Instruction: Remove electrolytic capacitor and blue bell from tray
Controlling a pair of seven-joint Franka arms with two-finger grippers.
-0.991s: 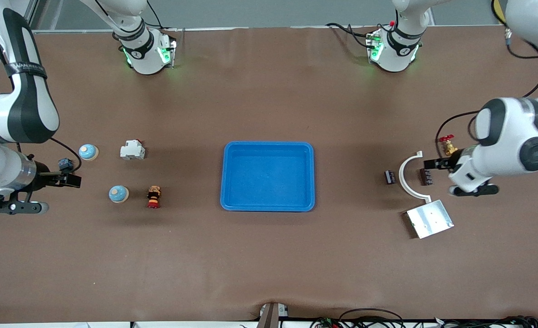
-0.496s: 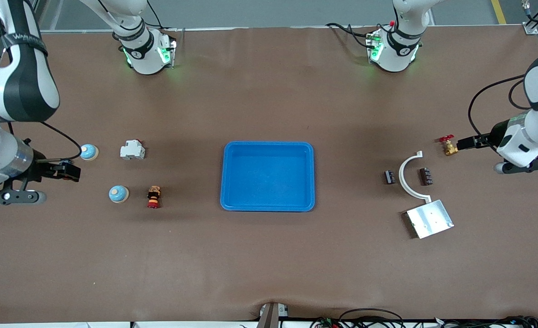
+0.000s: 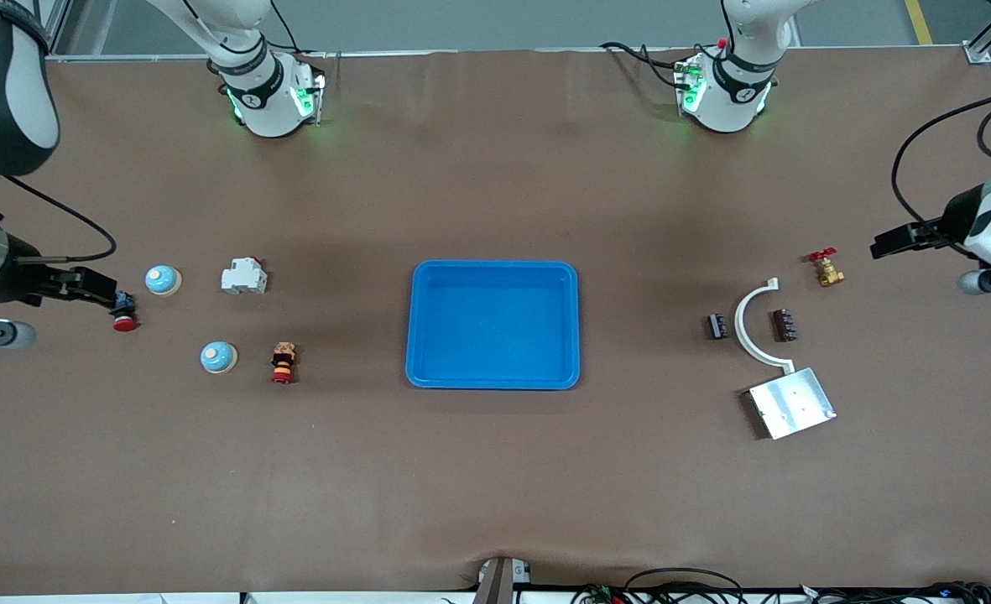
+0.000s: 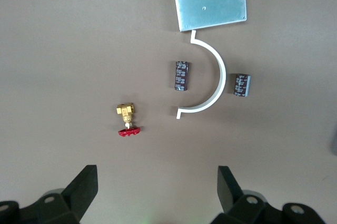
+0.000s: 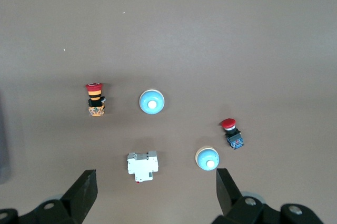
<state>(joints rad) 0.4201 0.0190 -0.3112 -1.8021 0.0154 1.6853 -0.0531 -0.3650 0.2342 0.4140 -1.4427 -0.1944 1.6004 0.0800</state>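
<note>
both arms have drawn back toward the table ends since a second ago: the right gripper (image 3: 96,287) no longer covers the red push button (image 3: 123,319), and the left gripper (image 3: 891,243) has left the capacitors. both grippers hang with fingers spread and empty, as the wrist views show. two dark capacitors (image 4: 182,75) (image 4: 241,85) flank the white curved bracket (image 4: 211,84), and two blue bells (image 5: 152,101) (image 5: 207,158), if bells they are, sit near the white breaker (image 5: 142,165), all outside the blue tray (image 3: 492,379).

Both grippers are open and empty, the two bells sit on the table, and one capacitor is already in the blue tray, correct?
Not quite: the blue tray holds nothing, as the front view shows. Both capacitors lie on the table beside the white curved bracket. The rest holds.
</note>
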